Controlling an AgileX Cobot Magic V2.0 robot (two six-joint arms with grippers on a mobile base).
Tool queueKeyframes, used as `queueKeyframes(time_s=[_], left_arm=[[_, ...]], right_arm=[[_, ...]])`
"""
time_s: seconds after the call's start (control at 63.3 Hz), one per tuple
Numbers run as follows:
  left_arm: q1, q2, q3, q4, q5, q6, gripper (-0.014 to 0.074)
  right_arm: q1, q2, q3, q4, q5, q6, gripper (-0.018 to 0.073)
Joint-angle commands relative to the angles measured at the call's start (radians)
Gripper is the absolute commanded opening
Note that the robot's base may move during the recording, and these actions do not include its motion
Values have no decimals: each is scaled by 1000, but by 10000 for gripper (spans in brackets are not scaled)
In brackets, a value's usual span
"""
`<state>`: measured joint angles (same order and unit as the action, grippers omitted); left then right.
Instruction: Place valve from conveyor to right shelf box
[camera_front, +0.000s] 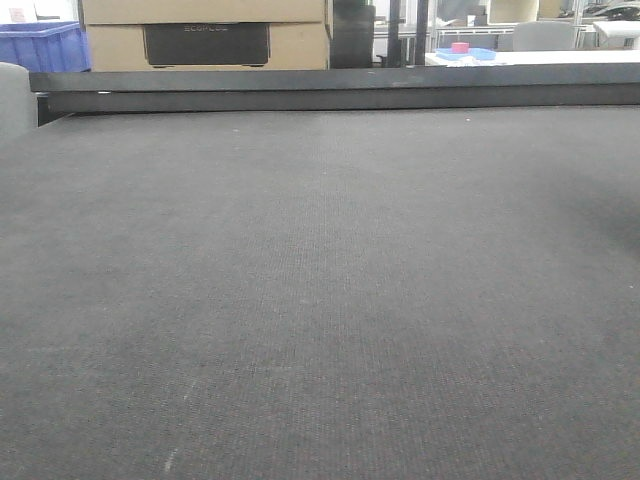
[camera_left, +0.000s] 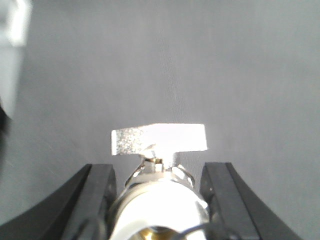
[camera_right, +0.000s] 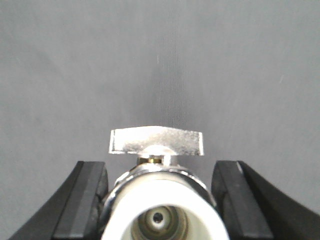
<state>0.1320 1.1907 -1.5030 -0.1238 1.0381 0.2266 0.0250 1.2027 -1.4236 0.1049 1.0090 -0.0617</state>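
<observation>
Dark grey woven belt of the conveyor (camera_front: 320, 300) fills the front view and lies behind everything in both wrist views. Over the conveyor, a chrome valve (camera_left: 159, 200) sits deep between the black fingers (camera_left: 95, 195) of the left gripper (camera_left: 158, 169). The fingers are closed against its sides. Its flat silver handle (camera_left: 159, 138) stands crosswise on top, further out over the conveyor than the body.

A second valve (camera_right: 160, 200) sits over the conveyor in the same way, clamped between the black fingers (camera_right: 85, 195) of the right gripper (camera_right: 160, 166). Its white-rimmed open port faces the camera and its butterfly handle (camera_right: 156, 141) lies crosswise beyond the body.

At the conveyor's far edge runs a black rail (camera_front: 340, 90). Beyond the conveyor stand stacked cardboard boxes (camera_front: 205, 30), with a blue crate (camera_front: 40, 45) off its far left corner. Past its far right side a blue tray (camera_front: 470, 55) holds a small pink object (camera_front: 460, 47).
</observation>
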Motion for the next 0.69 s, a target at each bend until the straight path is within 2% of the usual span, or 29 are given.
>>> queueKeyframes(time_s=[0.0,0.679], left_arm=[[-6,-46,-10,-7,-31,-10,-111],[-6,-58,-8,-7,-18,-10,-111]], right_arm=[[-2,-20,-59,-1,-22,-7,-154],[-2,-29,-72,-1,-22,-7,-154]])
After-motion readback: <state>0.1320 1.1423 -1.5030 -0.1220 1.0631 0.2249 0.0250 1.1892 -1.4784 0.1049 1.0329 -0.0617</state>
